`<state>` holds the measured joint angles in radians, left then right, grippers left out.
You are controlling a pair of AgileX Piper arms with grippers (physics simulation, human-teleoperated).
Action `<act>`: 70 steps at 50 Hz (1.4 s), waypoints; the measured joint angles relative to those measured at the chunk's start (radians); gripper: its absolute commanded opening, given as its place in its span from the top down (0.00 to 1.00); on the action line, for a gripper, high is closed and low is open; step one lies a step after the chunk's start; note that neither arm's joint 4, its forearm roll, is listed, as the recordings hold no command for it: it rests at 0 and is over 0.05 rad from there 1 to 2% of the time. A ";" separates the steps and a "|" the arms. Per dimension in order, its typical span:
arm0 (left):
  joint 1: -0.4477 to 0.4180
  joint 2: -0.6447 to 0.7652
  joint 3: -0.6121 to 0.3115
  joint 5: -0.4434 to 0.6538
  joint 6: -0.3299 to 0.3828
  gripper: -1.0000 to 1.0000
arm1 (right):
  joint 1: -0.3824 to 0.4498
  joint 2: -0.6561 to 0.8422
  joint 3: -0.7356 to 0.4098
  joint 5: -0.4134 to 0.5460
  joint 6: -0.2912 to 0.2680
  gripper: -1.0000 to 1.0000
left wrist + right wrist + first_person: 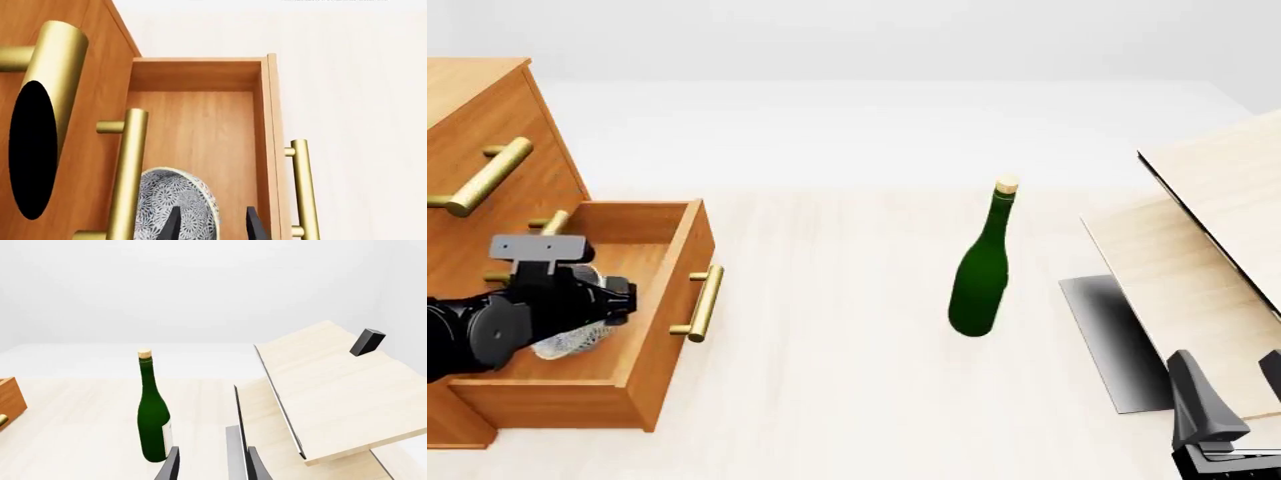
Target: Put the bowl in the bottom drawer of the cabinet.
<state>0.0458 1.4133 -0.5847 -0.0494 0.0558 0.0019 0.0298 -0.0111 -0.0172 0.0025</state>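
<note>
While I scan from left to right, I count one cabinet (481,120) with three brass handles, one bowl (565,342), one green bottle (981,265) and two pale wood boards (1214,190) on the table (827,400). The bottom drawer (667,300) stands pulled out, and the bowl lies inside it, tilted up on its edge near the cabinet side. My left gripper (212,225) reaches down into that drawer with its jaws spread; in the left wrist view one dark finger (172,225) lies across the bowl's patterned inside while the other stands clear of the rim, nearer the drawer front. Well apart on the far right, my right gripper (212,465) hangs low by the boards, jaws spread around nothing, with the bottle upright ahead of it.
</note>
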 measured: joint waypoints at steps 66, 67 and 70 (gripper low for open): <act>-0.052 -0.122 0.006 -0.049 -0.253 0.00 | 0.000 0.000 0.000 0.000 0.000 0.00; -0.055 -0.124 0.004 -0.049 -0.256 0.00 | 0.000 0.000 0.000 0.000 0.000 0.00; -0.064 -0.130 -0.002 -0.047 -0.261 0.00 | 0.000 0.000 0.000 0.000 0.000 0.00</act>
<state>-0.0183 1.2831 -0.5868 -0.0963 -0.2055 0.0019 0.0299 -0.0111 -0.0173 0.0025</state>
